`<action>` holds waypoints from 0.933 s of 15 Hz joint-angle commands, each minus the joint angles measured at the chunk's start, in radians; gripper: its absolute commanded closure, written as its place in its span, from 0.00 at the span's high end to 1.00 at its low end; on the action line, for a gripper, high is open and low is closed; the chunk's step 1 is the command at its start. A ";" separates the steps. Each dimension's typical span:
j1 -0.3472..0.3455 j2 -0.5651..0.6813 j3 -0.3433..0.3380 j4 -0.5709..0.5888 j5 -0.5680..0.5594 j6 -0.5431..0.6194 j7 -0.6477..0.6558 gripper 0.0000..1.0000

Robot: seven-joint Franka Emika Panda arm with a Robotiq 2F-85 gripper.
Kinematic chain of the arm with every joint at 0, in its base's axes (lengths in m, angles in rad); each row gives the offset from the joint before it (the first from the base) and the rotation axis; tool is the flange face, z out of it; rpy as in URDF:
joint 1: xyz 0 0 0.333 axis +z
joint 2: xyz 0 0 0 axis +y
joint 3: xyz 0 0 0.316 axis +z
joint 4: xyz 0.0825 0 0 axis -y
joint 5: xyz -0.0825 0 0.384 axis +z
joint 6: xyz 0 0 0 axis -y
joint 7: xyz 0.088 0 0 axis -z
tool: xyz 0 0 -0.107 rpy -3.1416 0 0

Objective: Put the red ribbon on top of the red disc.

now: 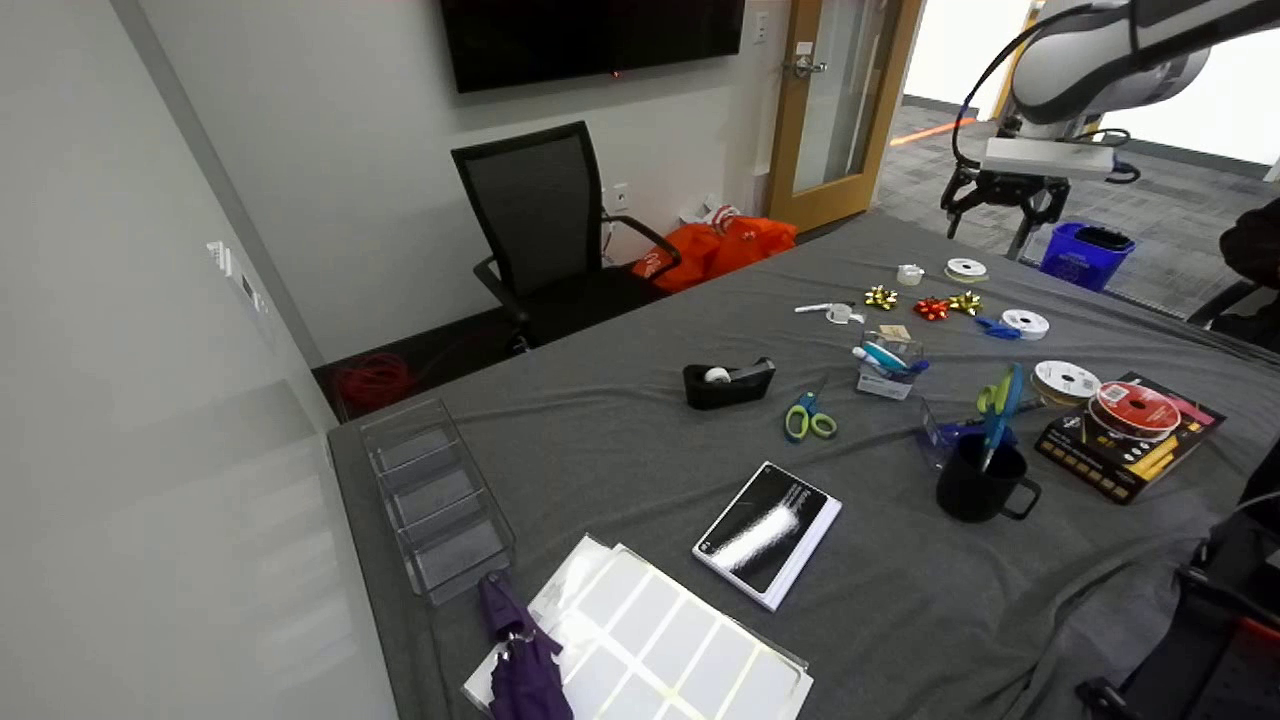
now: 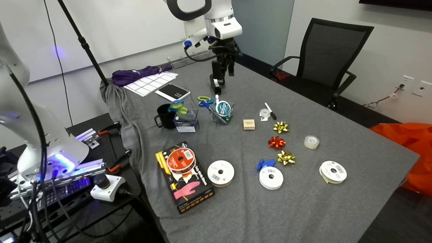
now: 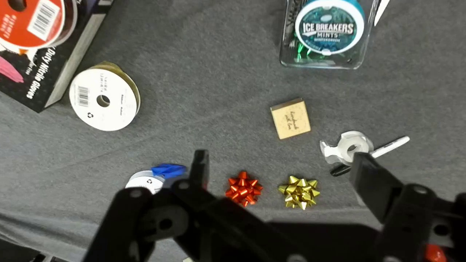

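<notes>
The red ribbon shows as a small shiny red star-shaped bow [image 3: 243,189] on the grey cloth; it also shows in both exterior views [image 1: 931,308] [image 2: 277,142]. The red disc, a flat round spool with a white label and centre hole [image 2: 181,159], lies on a black glove box; it also shows in an exterior view [image 1: 1138,408] and at the wrist view's upper left corner [image 3: 18,25]. My gripper [image 3: 282,160] is open, its fingers wide apart with nothing between them. It hangs above the table [image 1: 985,235] [image 2: 224,72]. In the wrist view, the bow appears between the fingers, nearer the left one.
The black glove box [image 2: 194,192] has a white spool [image 2: 220,172] beside it. Gold bows [image 2: 281,127] [image 2: 286,157] lie near the red bow. A blue ribbon piece [image 2: 266,164] touches another white spool [image 2: 271,178]. A mug [image 2: 166,116] holds scissors. A clear pen box [image 2: 221,116] stands nearby.
</notes>
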 commanded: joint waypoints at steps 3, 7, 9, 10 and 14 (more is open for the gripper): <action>-0.084 0.223 -0.003 0.224 0.136 0.054 -0.154 1.00; -0.098 0.365 -0.043 0.403 0.026 -0.024 -0.291 1.00; -0.113 0.422 -0.042 0.483 -0.009 -0.026 -0.365 1.00; -0.123 0.454 -0.038 0.529 -0.025 -0.017 -0.415 1.00; -0.117 0.460 -0.042 0.525 -0.018 0.033 -0.452 1.00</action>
